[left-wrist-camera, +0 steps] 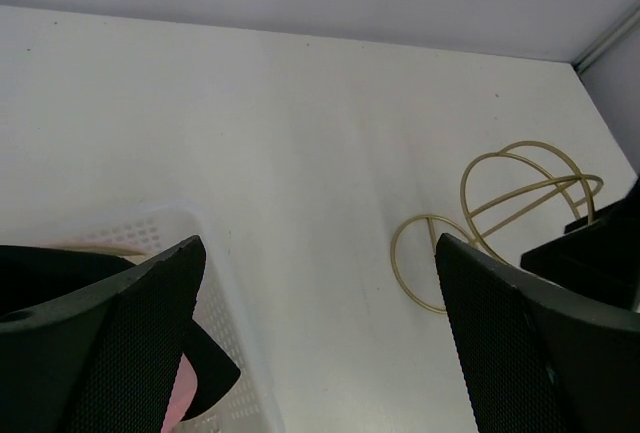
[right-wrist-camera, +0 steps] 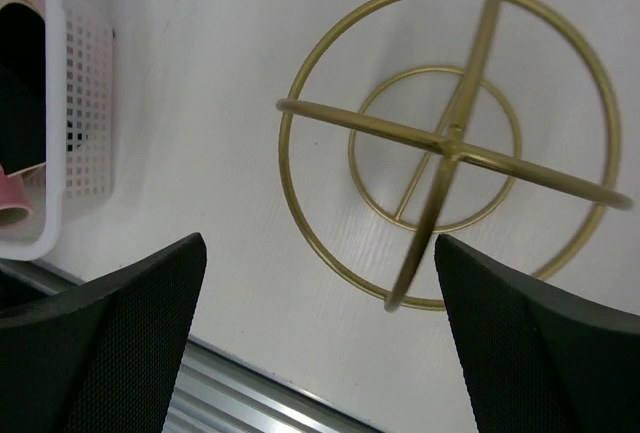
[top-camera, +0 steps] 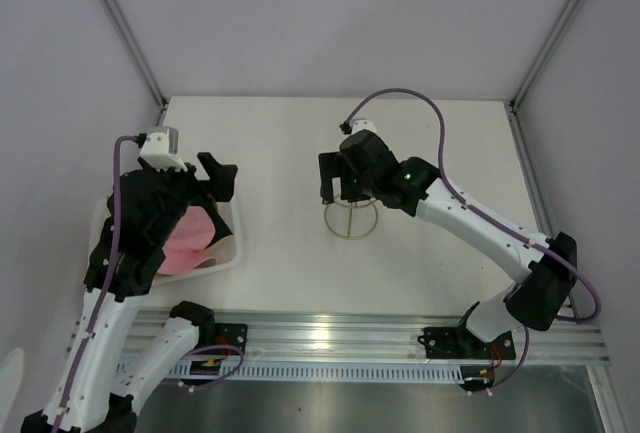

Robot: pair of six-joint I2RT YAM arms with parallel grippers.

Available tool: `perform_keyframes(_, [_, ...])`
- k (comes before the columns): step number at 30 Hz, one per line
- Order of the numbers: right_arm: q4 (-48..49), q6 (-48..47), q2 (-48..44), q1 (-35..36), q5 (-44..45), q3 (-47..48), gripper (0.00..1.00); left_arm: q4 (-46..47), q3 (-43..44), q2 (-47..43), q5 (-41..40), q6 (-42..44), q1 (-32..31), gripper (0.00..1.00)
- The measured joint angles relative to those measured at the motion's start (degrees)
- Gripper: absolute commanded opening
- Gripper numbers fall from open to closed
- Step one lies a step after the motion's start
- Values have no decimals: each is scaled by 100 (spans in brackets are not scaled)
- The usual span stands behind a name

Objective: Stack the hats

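Both sets of jaws gape empty, and your soft, floppy pink fabric bucket hat (top-camera: 190, 238) lies crumpled in the white perforated plastic basket (right-wrist-camera: 85, 93), which looks light and limp, so pinch its brim.

Item one, my left arm (top-camera: 120, 253): rises from its base at 7 o'clock, elbow folded, wrist held out toward 9 o'clock. 
Item two, my left gripper (top-camera: 216, 179): aimed toward 2 o'clock, jaws spread wide, nothing between them. 
Item three, my right arm (top-camera: 480, 233): base at 5 o'clock, elbow at 4 o'clock, forearm stretched back to centre. 
Item four, my right gripper (top-camera: 338, 189): tipped downward, jaws wide apart, holding nothing. 
Pads (left-wrist-camera: 130, 333): black, mesh-textured.
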Motion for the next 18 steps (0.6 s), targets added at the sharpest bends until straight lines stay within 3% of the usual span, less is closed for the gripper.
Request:
perform_keyframes(8, [-608, 44, -754, 39, 540, 210, 99, -243, 46, 175, -734, -492, 116, 100])
perform_keyframes(13, [-621, 11, -1818, 59, 610, 146, 100, -1318, 442, 433, -2330, -1412, 262, 99])
perform_keyframes(18, [-341, -155, -3082, 63, 686, -433, 99, -2319, 612, 446, -3139, -2046, 422, 100])
